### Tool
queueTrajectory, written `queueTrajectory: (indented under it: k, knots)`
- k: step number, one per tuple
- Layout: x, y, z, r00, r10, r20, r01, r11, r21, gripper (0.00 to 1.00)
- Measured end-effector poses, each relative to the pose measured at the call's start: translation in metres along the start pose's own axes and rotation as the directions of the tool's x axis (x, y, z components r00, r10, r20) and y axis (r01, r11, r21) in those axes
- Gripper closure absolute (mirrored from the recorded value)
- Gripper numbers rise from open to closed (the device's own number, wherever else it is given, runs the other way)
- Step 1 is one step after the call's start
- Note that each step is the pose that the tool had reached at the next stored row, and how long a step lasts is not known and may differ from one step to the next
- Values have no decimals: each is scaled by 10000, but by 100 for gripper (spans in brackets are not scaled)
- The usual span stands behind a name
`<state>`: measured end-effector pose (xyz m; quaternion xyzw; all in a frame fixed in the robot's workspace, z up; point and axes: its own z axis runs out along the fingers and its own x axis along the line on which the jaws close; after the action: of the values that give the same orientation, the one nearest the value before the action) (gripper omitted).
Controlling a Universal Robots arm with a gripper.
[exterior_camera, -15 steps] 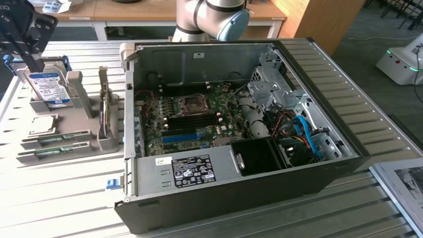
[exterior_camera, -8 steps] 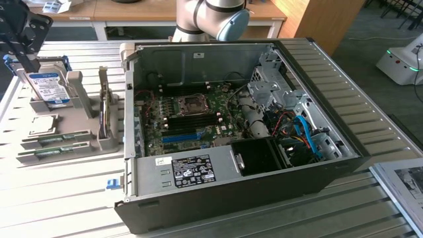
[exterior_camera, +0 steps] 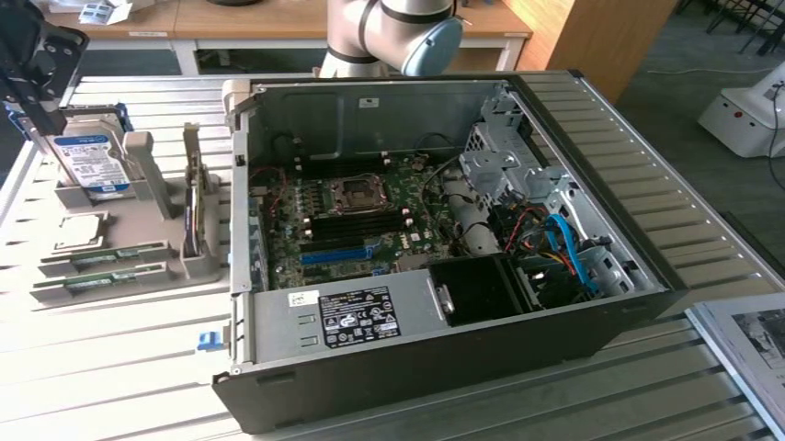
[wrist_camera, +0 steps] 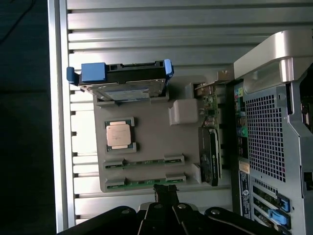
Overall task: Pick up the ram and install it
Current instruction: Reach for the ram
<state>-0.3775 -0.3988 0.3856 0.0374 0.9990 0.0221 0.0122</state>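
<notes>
On the exterior view's left, the gripper (exterior_camera: 43, 101) (wrist_camera: 166, 190) hangs over the far left corner of the slatted metal table (exterior_camera: 110, 367). In the wrist view its fingers (wrist_camera: 161, 192) are pressed together with nothing between them. Below it a beige parts holder (exterior_camera: 123, 225) sits along the table's left edge. A blue-labelled hard drive (exterior_camera: 88, 158) (wrist_camera: 124, 90) in a blue carrier stands upright at the holder's far end, and a square silver CPU (exterior_camera: 76, 230) (wrist_camera: 119, 135) lies flat in its pocket just in front of that. The ram (exterior_camera: 101, 278) (wrist_camera: 142, 183) is the green stick lying in the slot along the holder's near edge, with a second ram stick (exterior_camera: 108, 254) (wrist_camera: 144, 162) in the slot right beside it, between it and the CPU. In the wrist view the closed fingertips line up right over the ram's slot, but whether they touch it can't be told. On the holder's right side an expansion card (exterior_camera: 197, 207) (wrist_camera: 210, 156) stands on edge, just beside the open PC case (exterior_camera: 613, 303), which takes up the middle of the table. Inside, the motherboard (exterior_camera: 356, 230) shows an empty-looking CPU socket (exterior_camera: 359, 191). A power supply (exterior_camera: 349, 317) with a black label sits along the near wall, and blue cables (exterior_camera: 571, 248) loop at the right end. The robot arm (exterior_camera: 392, 32) rises behind the case at the table's far edge.
</notes>
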Motion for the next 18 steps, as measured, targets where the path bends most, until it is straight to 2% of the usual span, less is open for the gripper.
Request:
queueTrajectory:
  k: [18]
  knots:
    - [54,-4,0,9999,-127,-5,127,9999,-3,90]
